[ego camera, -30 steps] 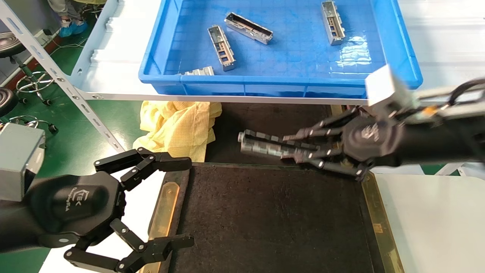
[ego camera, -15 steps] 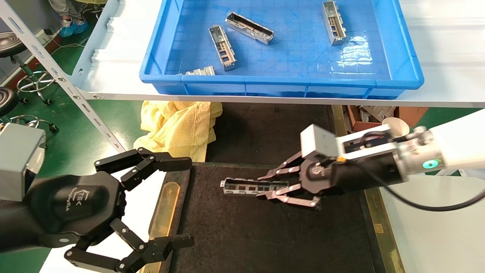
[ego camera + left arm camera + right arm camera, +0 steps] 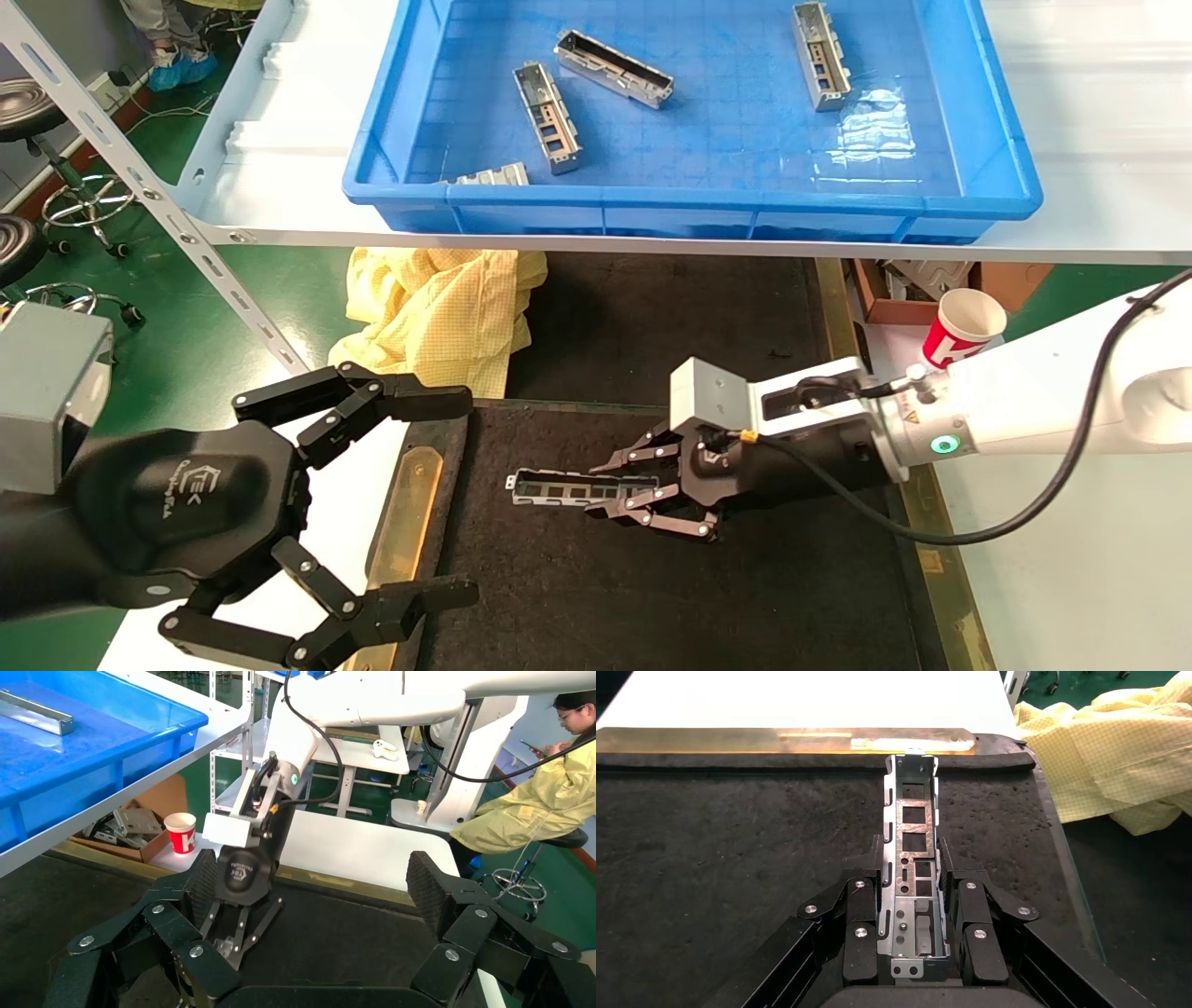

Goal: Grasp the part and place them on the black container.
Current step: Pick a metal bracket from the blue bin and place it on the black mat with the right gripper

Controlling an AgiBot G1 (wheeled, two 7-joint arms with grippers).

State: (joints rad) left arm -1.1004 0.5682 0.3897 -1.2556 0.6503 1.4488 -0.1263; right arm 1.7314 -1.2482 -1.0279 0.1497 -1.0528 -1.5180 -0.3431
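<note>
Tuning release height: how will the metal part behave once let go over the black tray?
The part looks like a thin, cutout-riddled channel, so probably light and stiff. Its flat sides should not roll. The black container looks felt-like, likely damping sliding.

Bright, even overhead light; glare patches on the blue bin (image 3: 866, 121), soft shadows, all views sharp.

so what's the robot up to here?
The right gripper is shut on a part, a slim metal channel, holding it low over the black container; whether it touches the felt can't be told. Four more parts lie in the blue bin on the shelf behind. The left gripper hangs open at the container's left edge, idle.
</note>
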